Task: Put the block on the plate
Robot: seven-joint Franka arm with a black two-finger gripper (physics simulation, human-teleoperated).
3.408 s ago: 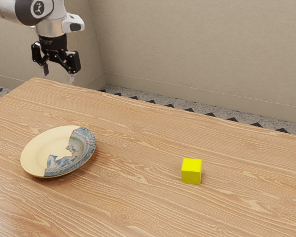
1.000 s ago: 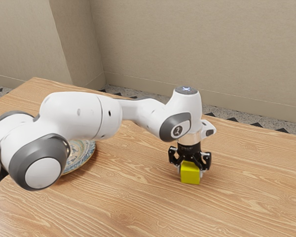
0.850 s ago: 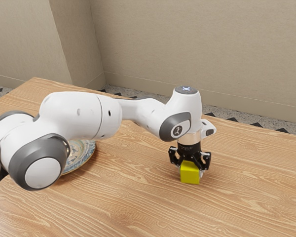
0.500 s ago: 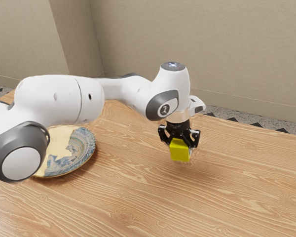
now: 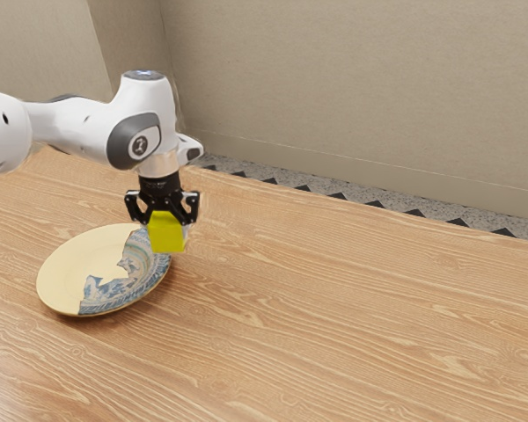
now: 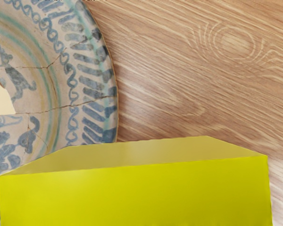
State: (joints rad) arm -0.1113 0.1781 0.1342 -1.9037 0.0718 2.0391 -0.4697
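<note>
My fingers [image 5: 192, 206] grip the yellow block [image 5: 167, 233], held aloft near the two o'clock rim of the plate [image 5: 66, 268] in the exterior view. I judge it light, stiff and not fragile, its smooth faces perhaps a touch slippery; opposite sides, at mid-width, are where to pinch. The exterior view gives me my grip and its height over the bench [image 5: 334, 334]; the wrist view, fine cracks [image 6: 85, 102] through the plate's painted border.

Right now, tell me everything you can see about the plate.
The plate is round and shallow, seemingly ceramic: part plain cream, part painted in blue, green and tan, cracked, with a jagged border between. It lies face up on the wooden table; the raised block hides a bit of its painted rim.
</note>
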